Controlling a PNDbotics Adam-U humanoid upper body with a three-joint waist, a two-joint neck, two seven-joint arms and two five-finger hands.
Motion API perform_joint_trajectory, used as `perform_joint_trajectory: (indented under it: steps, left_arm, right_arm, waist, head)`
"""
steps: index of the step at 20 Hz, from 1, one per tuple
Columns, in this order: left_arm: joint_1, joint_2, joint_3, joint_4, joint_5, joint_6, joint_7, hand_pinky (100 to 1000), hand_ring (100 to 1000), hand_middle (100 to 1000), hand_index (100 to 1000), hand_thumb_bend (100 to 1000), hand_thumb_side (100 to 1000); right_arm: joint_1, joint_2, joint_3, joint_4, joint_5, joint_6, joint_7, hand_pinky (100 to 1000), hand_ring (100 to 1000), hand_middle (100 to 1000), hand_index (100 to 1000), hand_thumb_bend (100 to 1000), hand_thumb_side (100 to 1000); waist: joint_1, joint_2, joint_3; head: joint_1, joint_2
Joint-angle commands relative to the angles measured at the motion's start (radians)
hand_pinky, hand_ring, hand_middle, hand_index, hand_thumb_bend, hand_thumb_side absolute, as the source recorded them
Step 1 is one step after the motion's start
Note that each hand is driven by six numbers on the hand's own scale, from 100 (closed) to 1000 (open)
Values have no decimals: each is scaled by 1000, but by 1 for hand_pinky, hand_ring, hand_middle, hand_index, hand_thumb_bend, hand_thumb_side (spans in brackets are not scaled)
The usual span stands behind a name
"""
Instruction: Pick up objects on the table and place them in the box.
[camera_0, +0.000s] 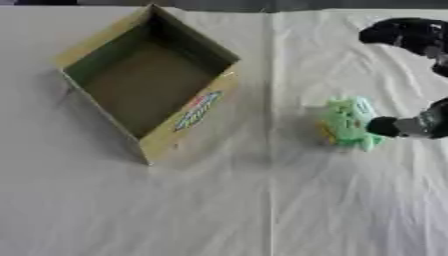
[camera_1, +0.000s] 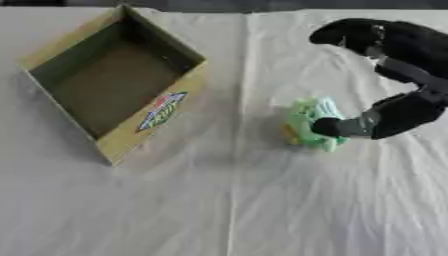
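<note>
- Reaching in from the right edge of the frame, the right hand (camera_1: 363, 125) has one dark fingertip above the green toy (camera_1: 308, 125), which sits right of centre on the white cloth (camera_1: 262, 210) covering the worktop.
- The fingers aren't wrapped round the toy, but honestly can't tell whether they're actually resting against its side; the rest of the hand arches up toward the upper right.
- The box (camera_0: 188, 117) is open and empty in the upper left, well apart from the toy, turned corner-on.
- Risk one: if the fingers make only a side contact, the toy probably just scoots left across the cloth instead of coming up.
- Risk two: the cloth is creased and could bunch up under a push.
- Risk three: a shaky hold could let go on the way over, or the toy could clip the box's near wall.
- Left hand isn't visible anywhere.
</note>
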Motion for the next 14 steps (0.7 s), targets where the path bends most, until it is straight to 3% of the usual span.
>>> perform_joint_trajectory:
  steps: [1, 9, 14]
  left_arm:
    - [-16, 25, 1, -17, 6, 1, 2, 463, 689, 884, 1000, 413, 848]
    - [-24, 18, -4, -17, 13, 8, 0, 457, 686, 880, 1000, 395, 848]
    - [-25, 15, -5, -17, 17, 9, -1, 452, 684, 878, 1000, 385, 847]
  right_arm:
    - [-19, -29, 17, -15, -2, 24, 29, 948, 986, 926, 1000, 603, 805]
    - [-35, -14, 89, -15, -30, 126, 113, 939, 977, 907, 1000, 598, 782]
    - [-40, -13, 112, -15, 37, 204, 142, 915, 929, 866, 1000, 583, 728]
  waist:
    - [-1, -24, 3]
    - [-5, -21, 16]
    - [-5, -20, 22]
  head:
    - [-9, -2]
    - [-8, 31]
    - [-11, 31]
